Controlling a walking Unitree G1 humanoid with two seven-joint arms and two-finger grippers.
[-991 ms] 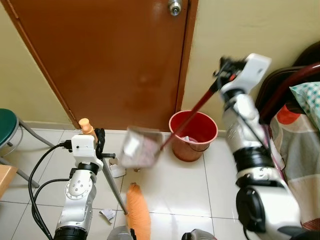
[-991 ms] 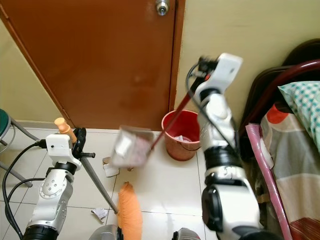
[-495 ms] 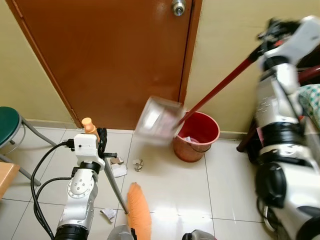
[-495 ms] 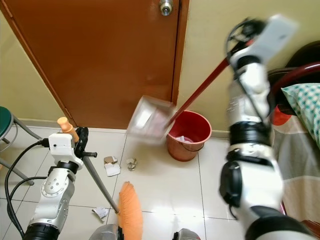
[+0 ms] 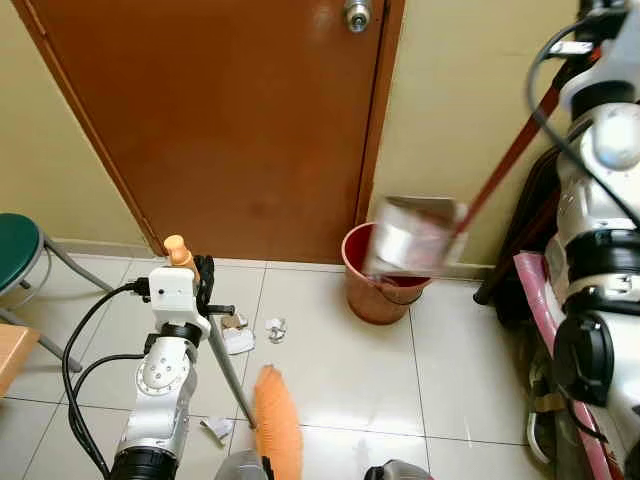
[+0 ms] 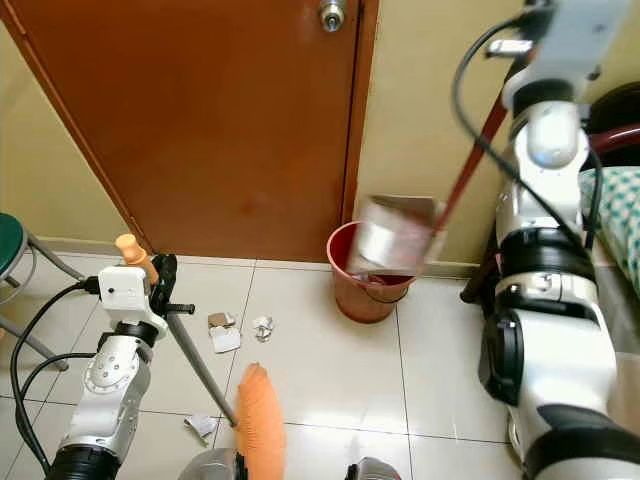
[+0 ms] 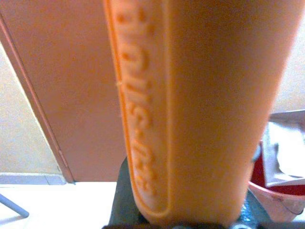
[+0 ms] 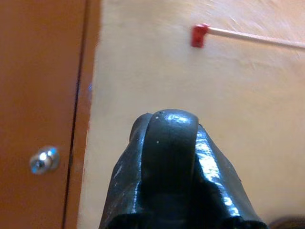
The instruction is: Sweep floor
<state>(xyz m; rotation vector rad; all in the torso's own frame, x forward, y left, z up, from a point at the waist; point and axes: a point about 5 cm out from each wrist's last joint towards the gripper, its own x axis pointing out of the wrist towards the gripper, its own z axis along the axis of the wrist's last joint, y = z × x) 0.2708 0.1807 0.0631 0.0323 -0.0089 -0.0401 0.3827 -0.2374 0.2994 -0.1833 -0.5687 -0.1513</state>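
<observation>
My left gripper (image 5: 199, 274) is shut on the broom handle (image 7: 190, 109), whose orange tip (image 5: 176, 248) sticks up past the wrist. The grey pole slants down to the orange bristles (image 5: 276, 420) on the tiles. My right gripper (image 5: 588, 18) is raised high at the right, shut on the red handle (image 5: 510, 160) of the dustpan (image 5: 410, 236). The blurred pan hangs tilted over the red bucket (image 5: 392, 290) beside the door. Paper scraps (image 5: 275, 328) lie on the floor near the broom, another scrap (image 5: 214, 428) closer to me.
A brown door (image 5: 230, 110) and yellow wall stand ahead. A green stool (image 5: 18, 245) is at the left. A bed with a dark red frame (image 6: 610, 140) and a pink bar (image 5: 560, 320) crowds the right. Black cables (image 5: 75, 350) loop beside my left arm.
My right arm has swung the dustpan up and to the right, from over the tiles left of the bucket to above the bucket. The left arm and broom have stayed put.
</observation>
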